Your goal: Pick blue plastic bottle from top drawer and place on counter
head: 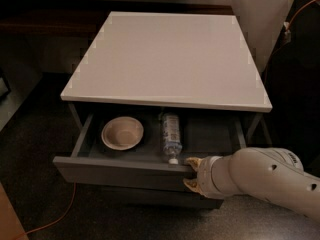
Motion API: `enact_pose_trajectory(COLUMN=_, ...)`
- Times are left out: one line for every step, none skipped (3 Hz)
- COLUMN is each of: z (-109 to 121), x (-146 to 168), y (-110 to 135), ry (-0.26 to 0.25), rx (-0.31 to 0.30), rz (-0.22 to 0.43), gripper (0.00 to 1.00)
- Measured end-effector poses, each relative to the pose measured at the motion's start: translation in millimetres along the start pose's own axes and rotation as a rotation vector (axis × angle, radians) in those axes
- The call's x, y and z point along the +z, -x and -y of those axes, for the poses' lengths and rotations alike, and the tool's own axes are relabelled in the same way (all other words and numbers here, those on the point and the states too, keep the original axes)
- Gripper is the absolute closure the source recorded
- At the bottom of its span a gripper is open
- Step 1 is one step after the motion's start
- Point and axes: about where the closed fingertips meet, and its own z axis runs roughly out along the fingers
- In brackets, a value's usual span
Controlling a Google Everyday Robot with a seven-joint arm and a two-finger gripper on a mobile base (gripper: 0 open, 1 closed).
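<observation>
Blue plastic bottle (171,135) lies on its side in the top drawer (120,172), right of centre. Its long axis runs front to back, with the white cap toward the drawer front and the base toward the rear. The base end sits in shadow under the counter's overhang and its outline there is hard to make out; the label band reads only as a pale bluish patch. A tan bowl (122,132) sits upright just left of the bottle, apart from it. The drawer is pulled out, and its back portion is hidden beneath the counter (165,59), a flat white top bearing nothing. The gripper (191,173) is at the drawer front just right of the bottle's cap, not touching the bottle. Its yellowish fingers (193,161) stand apart, one at the top rim of the front panel and the other lower on the panel's face; whether they press the panel cannot be told. The white arm (260,176) enters from the lower right and is cut off by the frame edge. Only a dark strip of cabinet shows below the drawer. The floor is dark and speckled, with an orange cable (50,220) trailing across it at lower left. The room is dim, with a pale wall panel (260,14) at upper right.
</observation>
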Motion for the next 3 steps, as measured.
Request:
enact_pose_trajectory(z=-0.1, x=0.0, y=0.0, ry=0.000, rx=0.000, rz=0.000, gripper=1.00)
enact_pose_trajectory(z=-0.2, x=0.0, y=-0.1, ry=0.000, rx=0.000, rz=0.000, gripper=0.98)
enact_pose_trajectory(z=-0.2, x=0.0, y=-0.1, ry=0.000, rx=0.000, rz=0.000, gripper=0.76)
